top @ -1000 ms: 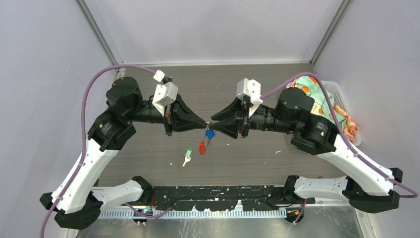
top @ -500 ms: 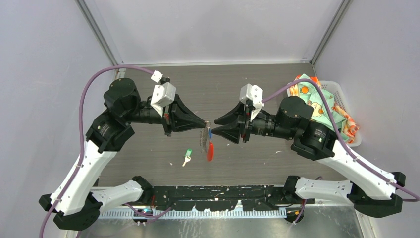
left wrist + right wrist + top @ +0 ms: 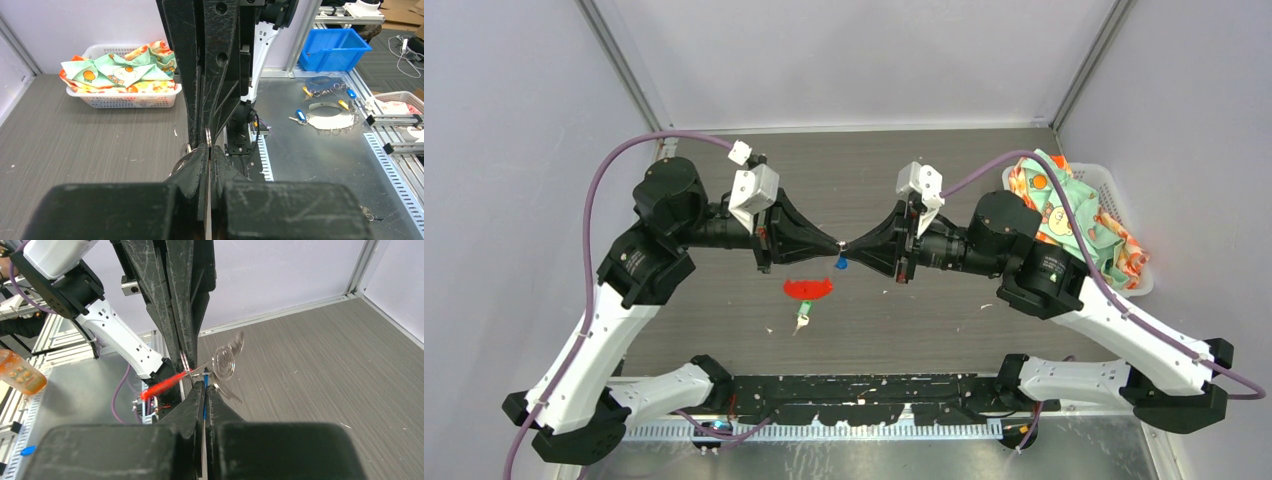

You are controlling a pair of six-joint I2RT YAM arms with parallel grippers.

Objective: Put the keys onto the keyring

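Top external: left jaws pinch keyring [image 3: 808,288], right jaws close just above blue key [image 3: 841,264], tips meeting over table [image 3: 854,180] centre, well off edges.

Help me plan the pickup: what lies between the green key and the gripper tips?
The keyring's red loop, motion-blurred, shows there in the top view, close to the green key.

Grey wood-grain worktop [image 3: 964,160]; pale walls [image 3: 854,60] on three sides; white basket [image 3: 120,101] of patterned cloth [image 3: 120,72] in far right corner.
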